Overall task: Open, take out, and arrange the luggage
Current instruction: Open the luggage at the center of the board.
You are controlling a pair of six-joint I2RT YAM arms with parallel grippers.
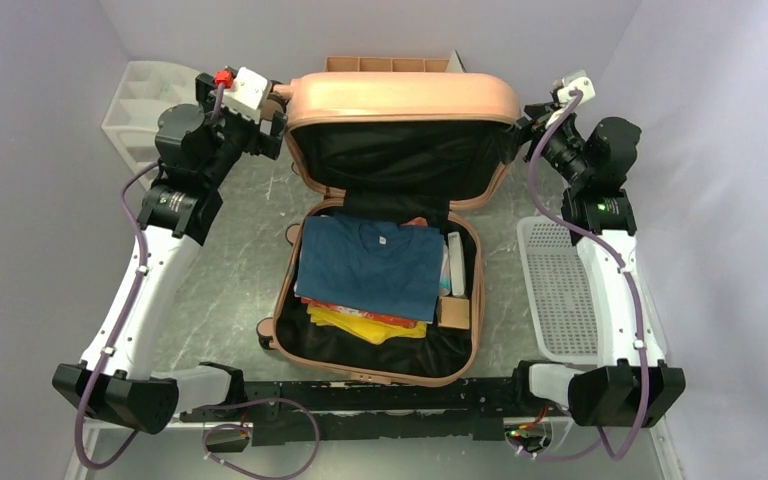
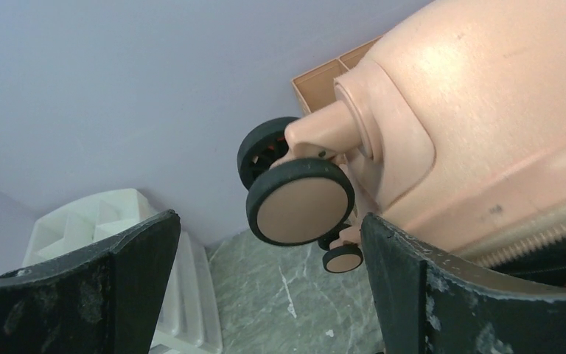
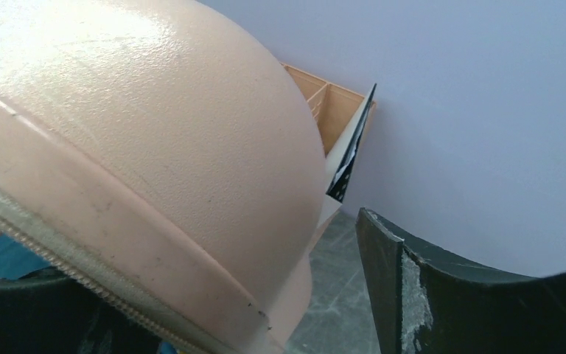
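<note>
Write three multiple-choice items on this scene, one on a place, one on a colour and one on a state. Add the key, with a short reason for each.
1. Seen from the robot, the white perforated tray lies, relative to the luggage:
A. on its left
B. on its right
C. behind it

2. The top garment of the pile in the luggage is:
A. dark blue
B. yellow
C. white

3. The luggage is:
A. zipped shut
B. tipped over, contents spilled
C. open, one half standing upright

Key:
1 B: the top view shows the tray on the table at the luggage's right side.
2 A: a dark blue shirt covers the rest of the pile.
3 C: the packed half lies flat with its contents in view, and the other half stands up behind it.
</note>
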